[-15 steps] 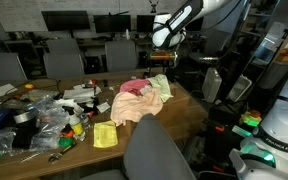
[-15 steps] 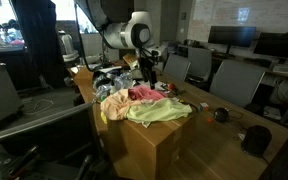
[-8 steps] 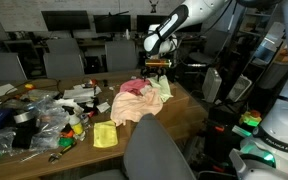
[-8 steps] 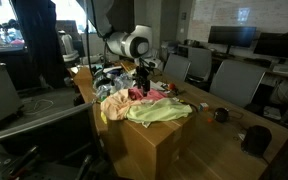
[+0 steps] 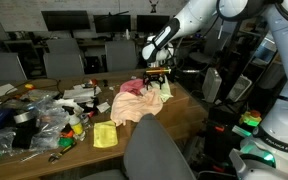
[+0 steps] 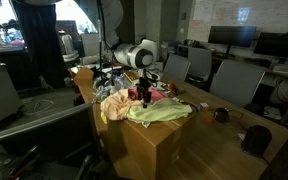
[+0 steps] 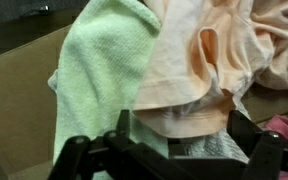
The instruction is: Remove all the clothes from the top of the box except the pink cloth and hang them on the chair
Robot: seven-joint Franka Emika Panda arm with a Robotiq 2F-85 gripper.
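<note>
A pile of clothes lies on top of a brown cardboard box (image 6: 149, 148). It holds a light green cloth (image 6: 162, 113) (image 5: 163, 88) (image 7: 99, 70), a peach cloth (image 5: 134, 108) (image 7: 189, 60) (image 6: 114, 103) and a pink cloth (image 5: 131, 88) (image 6: 154, 95). A grey-white fabric (image 7: 199, 148) shows under the peach one in the wrist view. My gripper (image 7: 182, 138) (image 5: 156, 72) (image 6: 144, 97) is open, just above the pile, its fingers either side of the peach cloth's hem. It holds nothing.
A grey office chair (image 5: 156, 150) stands in the foreground by the box (image 5: 184, 108). A yellow cloth (image 5: 105, 135) and cluttered plastic items (image 5: 39, 115) lie on the table beside it. More chairs (image 6: 229, 80) and monitors stand behind.
My arm has come down from high above the box to the pile. The clothes have not moved.
</note>
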